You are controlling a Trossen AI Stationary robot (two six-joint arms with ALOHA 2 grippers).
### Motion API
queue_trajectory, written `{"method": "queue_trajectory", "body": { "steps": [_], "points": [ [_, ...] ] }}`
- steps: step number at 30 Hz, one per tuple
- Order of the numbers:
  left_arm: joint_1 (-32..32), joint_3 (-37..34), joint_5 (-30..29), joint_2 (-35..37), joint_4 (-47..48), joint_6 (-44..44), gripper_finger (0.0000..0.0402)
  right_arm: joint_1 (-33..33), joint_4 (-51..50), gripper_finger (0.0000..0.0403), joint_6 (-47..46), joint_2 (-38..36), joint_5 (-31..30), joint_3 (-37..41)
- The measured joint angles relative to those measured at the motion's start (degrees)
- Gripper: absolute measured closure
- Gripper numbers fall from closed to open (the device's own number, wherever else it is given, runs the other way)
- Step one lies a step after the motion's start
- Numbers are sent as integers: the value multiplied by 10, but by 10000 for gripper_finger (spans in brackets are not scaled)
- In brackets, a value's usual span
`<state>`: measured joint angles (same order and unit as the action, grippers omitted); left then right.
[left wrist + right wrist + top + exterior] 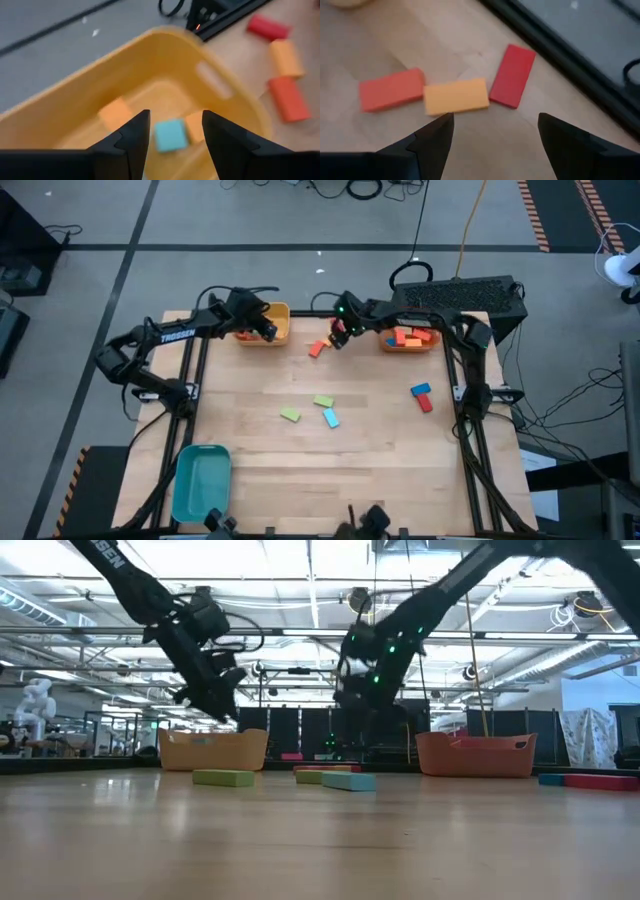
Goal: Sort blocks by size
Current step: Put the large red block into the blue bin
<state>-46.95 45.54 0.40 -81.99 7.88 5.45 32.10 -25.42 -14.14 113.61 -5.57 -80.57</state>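
Observation:
My left gripper [268, 332] is open and empty above the yellow bin [280, 313] at the far left. The left wrist view [175, 117] shows a light blue block [171, 135] and two orange blocks [116, 112] lying in the bin below the fingers. My right gripper [337, 338] is open and empty above three bars at the far middle: a red-orange bar [391, 89], an orange bar [456, 96] and a red bar [512, 75], flat on the table, end to end. The fingers [435, 137] stand on the near side of them, apart.
The orange bin [437, 343] at the far right holds several blocks. Two green blocks [323, 401] [290, 415] and a light blue block [331, 418] lie mid-table. A blue block [420, 390] and a red block [426, 403] lie at the right. A teal bin [200, 480] stands near left.

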Motion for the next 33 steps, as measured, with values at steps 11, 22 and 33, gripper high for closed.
{"method": "queue_trajectory", "body": {
  "steps": [11,22,33],
  "points": [
    [78,0,10,24,-112,-77,210,38,-73,180,-9,110,45,-124],
    [100,0,24,24,-127,-90,146,46,-80,188,-19,134,42,-148],
    [105,0,24,24,-136,-89,145,50,-117,223,-13,134,40,-149]
  ]
}}
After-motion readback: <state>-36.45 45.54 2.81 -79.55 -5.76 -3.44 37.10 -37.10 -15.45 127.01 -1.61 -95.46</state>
